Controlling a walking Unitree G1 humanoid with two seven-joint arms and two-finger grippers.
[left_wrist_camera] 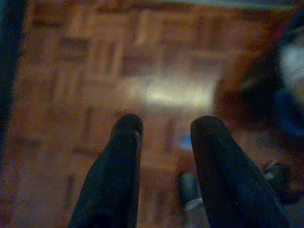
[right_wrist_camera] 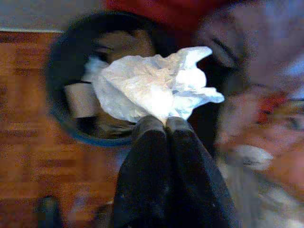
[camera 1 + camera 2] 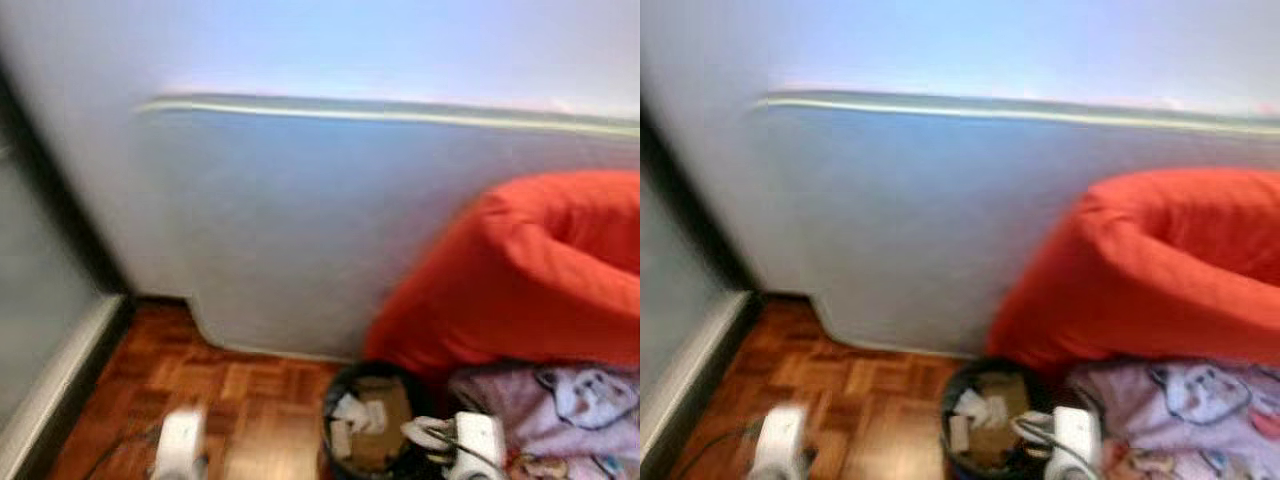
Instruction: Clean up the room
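Note:
A crumpled white tissue [image 2: 156, 90] is pinched at the tips of my right gripper [image 2: 159, 124], which is shut on it. It hangs just above a round dark waste bin [image 2: 61, 118] that holds paper and cardboard scraps. In the eye views the bin [image 3: 368, 425] stands on the parquet at the foot of the upright mattress, with my right wrist [image 3: 478, 440] at its right rim. My left gripper [image 1: 164, 128] is open over bare parquet with nothing between its fingers; its wrist [image 3: 180, 445] shows low at the left.
A big orange beanbag [image 3: 520, 270] leans against the pale blue mattress [image 3: 300, 220] right of the bin. A pink printed blanket [image 3: 560, 410] lies below it. A dark door frame [image 3: 50, 200] and skirting run along the left. Open parquet [image 3: 240, 410] lies left of the bin.

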